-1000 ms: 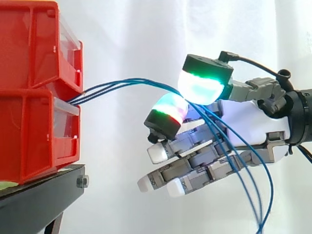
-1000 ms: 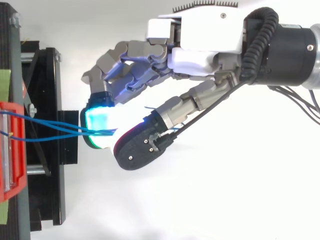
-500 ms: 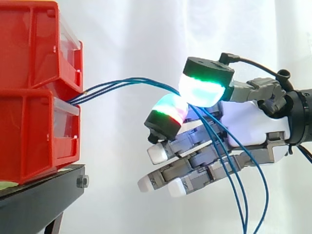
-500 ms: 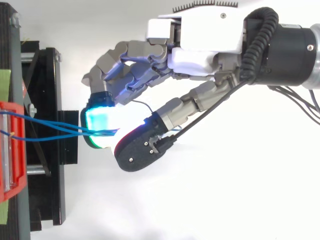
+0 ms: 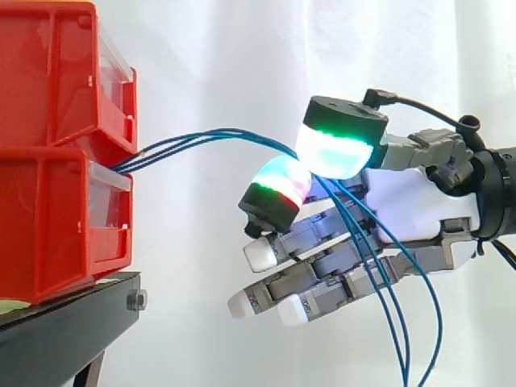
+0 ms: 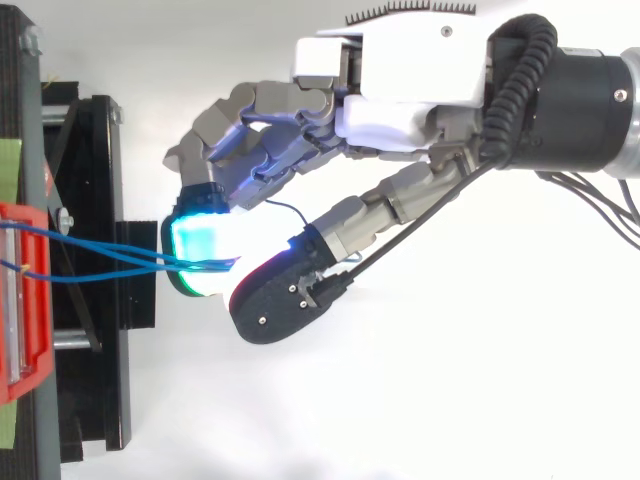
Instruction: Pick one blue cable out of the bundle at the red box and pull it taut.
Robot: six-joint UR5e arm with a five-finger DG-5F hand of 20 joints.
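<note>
Bundle of blue cables point(image 5: 201, 135): arcs from red box point(image 5: 56, 210) into hand point(image 5: 419, 201), pinched between two glowing pads point(image 5: 332, 151). Slack tails below the palm now hang further left; hand position unchanged.

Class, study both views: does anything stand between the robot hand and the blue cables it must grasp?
Nothing visible does. The blue cables run free through open air from the red bins to the robot hand, and they pass between its two glowing pads, which pinch them.
</note>
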